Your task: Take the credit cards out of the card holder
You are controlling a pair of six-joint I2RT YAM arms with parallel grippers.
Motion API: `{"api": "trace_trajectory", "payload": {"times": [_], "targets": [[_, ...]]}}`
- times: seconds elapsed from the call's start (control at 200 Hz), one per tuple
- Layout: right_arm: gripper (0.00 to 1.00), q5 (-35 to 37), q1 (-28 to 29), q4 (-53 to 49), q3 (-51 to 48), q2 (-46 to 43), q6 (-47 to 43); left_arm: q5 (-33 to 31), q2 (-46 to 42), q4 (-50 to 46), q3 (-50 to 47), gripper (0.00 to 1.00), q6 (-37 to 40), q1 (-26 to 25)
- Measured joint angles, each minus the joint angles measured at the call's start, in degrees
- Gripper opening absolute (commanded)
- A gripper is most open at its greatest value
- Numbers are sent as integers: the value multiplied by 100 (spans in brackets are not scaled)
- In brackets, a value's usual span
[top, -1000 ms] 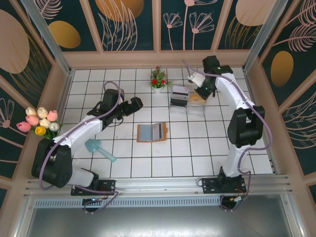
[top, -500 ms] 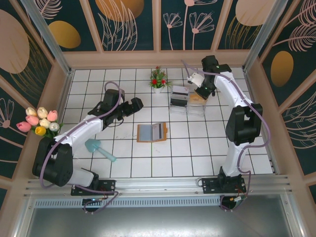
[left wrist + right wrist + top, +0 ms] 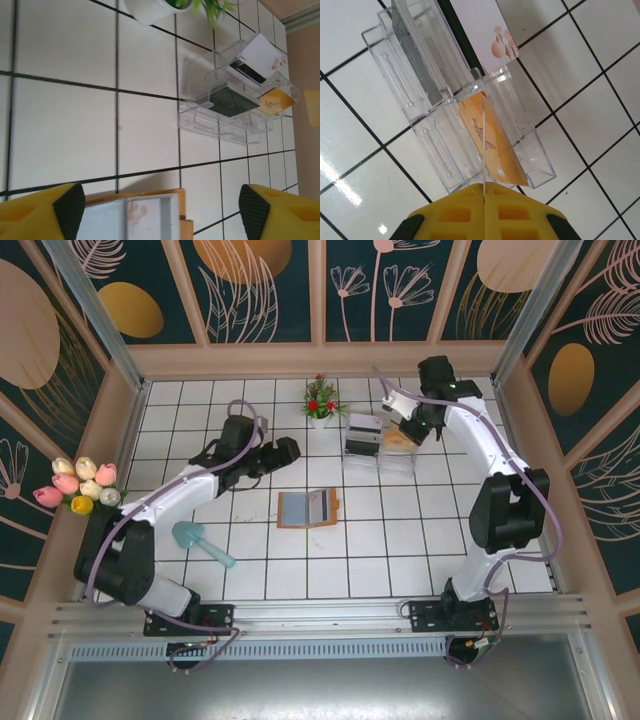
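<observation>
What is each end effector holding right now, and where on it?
Right end effector is shut on a thin card, seen edge-on, pinched at its near end above the clear tray. Left end effector is open, holding nothing.

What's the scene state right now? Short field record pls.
card holder: open flat on the tiles, centre
credit card: white with a pink print and a grey stripe, lying in the open holder
left gripper: jaws open, empty, off the holder's far-left side
right gripper: jaws shut, over the tray's orange-card slot
clear tray: beyond the holder, to the right; holds dark cards, white card, orange card
</observation>
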Motion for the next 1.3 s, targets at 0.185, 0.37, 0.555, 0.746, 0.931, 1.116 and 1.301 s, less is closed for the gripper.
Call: {"api": "trace_trajectory", "payload": {"times": [0.185, 0.37, 0.555, 0.746, 0.931, 1.116, 1.301], "targets": [[0, -149, -144, 260, -372, -212, -90, -256, 1005, 7, 981, 70, 83, -669], [6, -138, -155, 433, -525, -210, -129, -334, 1862, 2, 1585, 70, 81, -964], [3, -127, -140, 586, -529, -188, -149, -334, 2052, 0, 1668, 70, 76, -984], [0, -125, -103, 597, -527, -7, -369, -304, 2059, 2, 1668, 70, 72, -984], [0, -184, -151, 511, -400, 247, -612, -219, 2201, 2, 1668, 70, 33, -984], [0, -210, -221, 463, -151, 422, -750, -144, 2288, -2, 1670, 70, 28, -984], [0, -249, -221, 361, 37, 557, -822, -136, 2297, -4, 1670, 70, 9, -984]]}}
